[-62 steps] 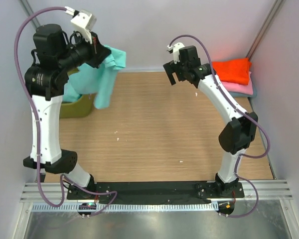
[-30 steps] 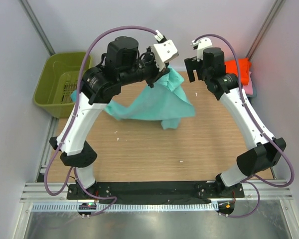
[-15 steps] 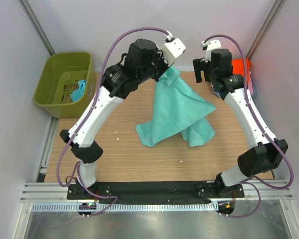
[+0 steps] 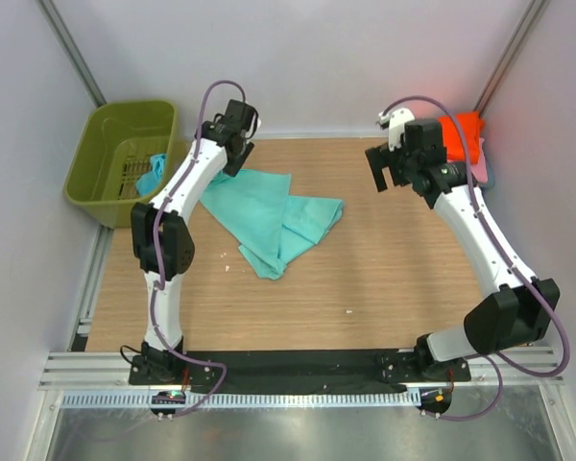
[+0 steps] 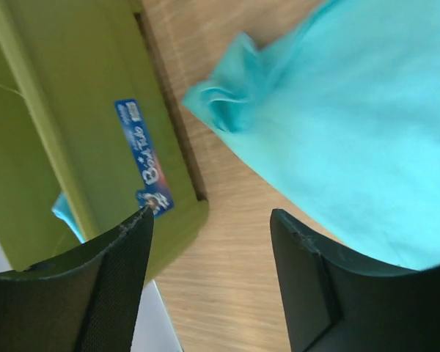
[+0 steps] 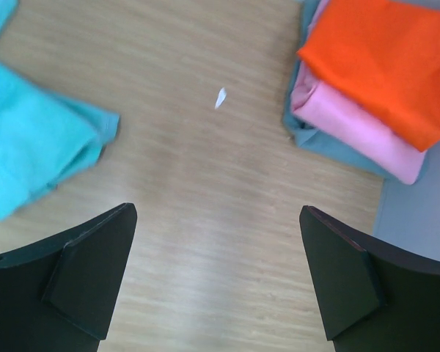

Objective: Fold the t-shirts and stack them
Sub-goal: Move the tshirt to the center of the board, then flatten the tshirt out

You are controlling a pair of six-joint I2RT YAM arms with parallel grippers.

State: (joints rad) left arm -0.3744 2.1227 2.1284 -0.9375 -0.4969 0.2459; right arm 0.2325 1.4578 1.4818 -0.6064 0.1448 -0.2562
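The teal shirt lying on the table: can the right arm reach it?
Probably yes. The right gripper hangs open and empty not far from the teal t-shirt, with only flat table between them, so nothing looks to be in its way.

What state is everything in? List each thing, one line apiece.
Teal t-shirt: rumpled on the table, not folded, ungripped.
Orange t-shirt: folded, top of the stack.
Pink t-shirt: folded, under the orange one.
Grey-blue t-shirt: folded, bottom of the stack.
Basket: upright, teal cloth inside.
Left gripper: open, empty.
Right gripper: open, empty.
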